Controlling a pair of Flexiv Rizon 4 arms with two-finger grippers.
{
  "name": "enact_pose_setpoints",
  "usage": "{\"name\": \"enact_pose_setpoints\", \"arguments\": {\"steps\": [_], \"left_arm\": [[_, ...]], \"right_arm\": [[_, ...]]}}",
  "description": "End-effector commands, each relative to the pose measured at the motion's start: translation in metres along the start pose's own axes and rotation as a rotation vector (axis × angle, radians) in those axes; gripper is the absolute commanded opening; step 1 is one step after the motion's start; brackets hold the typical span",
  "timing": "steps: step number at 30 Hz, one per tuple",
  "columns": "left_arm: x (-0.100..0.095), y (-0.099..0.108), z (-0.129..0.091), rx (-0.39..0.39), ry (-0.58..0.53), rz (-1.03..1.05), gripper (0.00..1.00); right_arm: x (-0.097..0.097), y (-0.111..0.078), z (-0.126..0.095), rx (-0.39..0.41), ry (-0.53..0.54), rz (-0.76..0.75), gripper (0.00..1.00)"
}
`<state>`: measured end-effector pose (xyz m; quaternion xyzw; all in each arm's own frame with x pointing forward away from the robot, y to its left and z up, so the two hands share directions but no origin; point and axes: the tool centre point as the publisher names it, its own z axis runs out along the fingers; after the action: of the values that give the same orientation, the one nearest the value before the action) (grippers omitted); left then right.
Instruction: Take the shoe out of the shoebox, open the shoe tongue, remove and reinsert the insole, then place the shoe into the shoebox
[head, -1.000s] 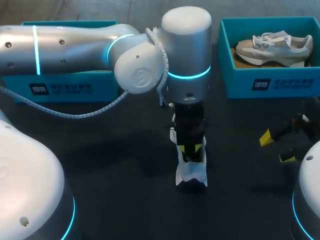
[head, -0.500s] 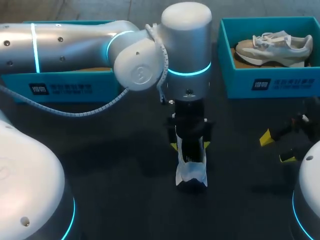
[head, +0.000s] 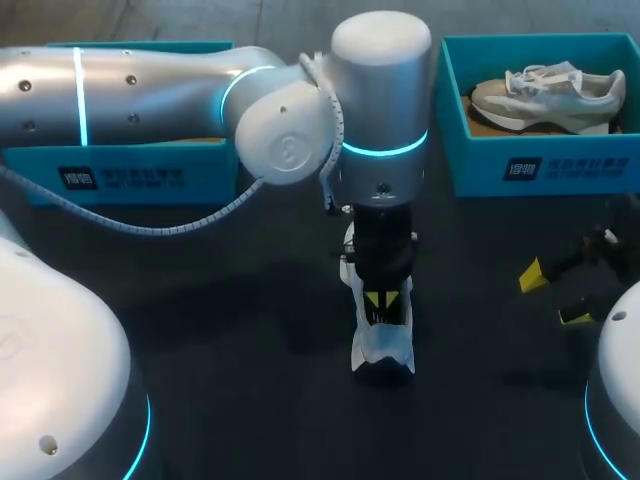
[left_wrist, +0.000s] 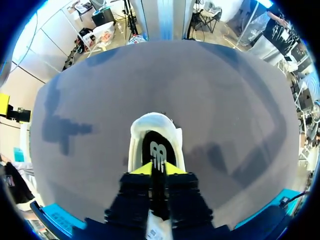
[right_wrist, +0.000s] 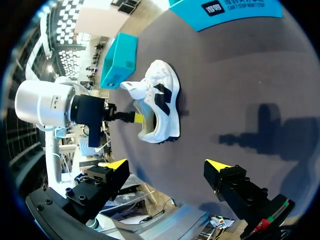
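A white shoe (head: 382, 347) with black panels stands on the dark table, mid-front. My left arm reaches over from the left and points straight down into its opening. In the left wrist view my left gripper (left_wrist: 158, 169) has its yellow tips close together on the dark insole (left_wrist: 157, 152), which lies flat beneath them inside the shoe (left_wrist: 155, 124). The right wrist view shows the same shoe (right_wrist: 162, 107) with the left gripper (right_wrist: 135, 117) dipping into it. My right gripper (head: 553, 296) hovers open and empty at the table's right, well clear of the shoe.
A teal shoebox (head: 540, 165) at the back right holds a second grey-white shoe (head: 548, 95). Another teal box (head: 120, 175) stands at the back left, mostly hidden behind my left arm. Bare dark table lies around the shoe.
Half a second ago my left gripper's fingers stood wide apart over the shoe's opening. They have now drawn together on the insole. The right arm has not moved.
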<state>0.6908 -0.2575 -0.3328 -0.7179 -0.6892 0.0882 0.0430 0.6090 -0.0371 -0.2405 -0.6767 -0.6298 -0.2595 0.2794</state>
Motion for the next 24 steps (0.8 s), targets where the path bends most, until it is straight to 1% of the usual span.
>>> {"name": "enact_pose_setpoints", "arguments": {"steps": [1,8,14,18,24], "left_arm": [[0.000,0.003,0.010,0.001,-0.006,0.000,0.00],[-0.005,0.017,0.026,0.002,-0.007,-0.014,0.00],[-0.010,0.024,0.031,0.003,0.000,-0.018,0.00],[-0.010,0.025,0.033,0.004,0.017,-0.016,0.00],[-0.008,0.033,0.035,0.001,0.040,-0.035,0.00]], "right_arm": [[0.001,-0.002,0.000,-0.003,-0.003,0.002,1.00],[0.001,-0.002,0.000,-0.003,-0.003,0.002,1.00],[0.001,-0.002,0.000,-0.003,-0.003,0.002,1.00],[0.001,-0.002,0.000,-0.003,-0.003,0.002,1.00],[0.001,-0.002,0.000,-0.003,-0.003,0.002,1.00]]}}
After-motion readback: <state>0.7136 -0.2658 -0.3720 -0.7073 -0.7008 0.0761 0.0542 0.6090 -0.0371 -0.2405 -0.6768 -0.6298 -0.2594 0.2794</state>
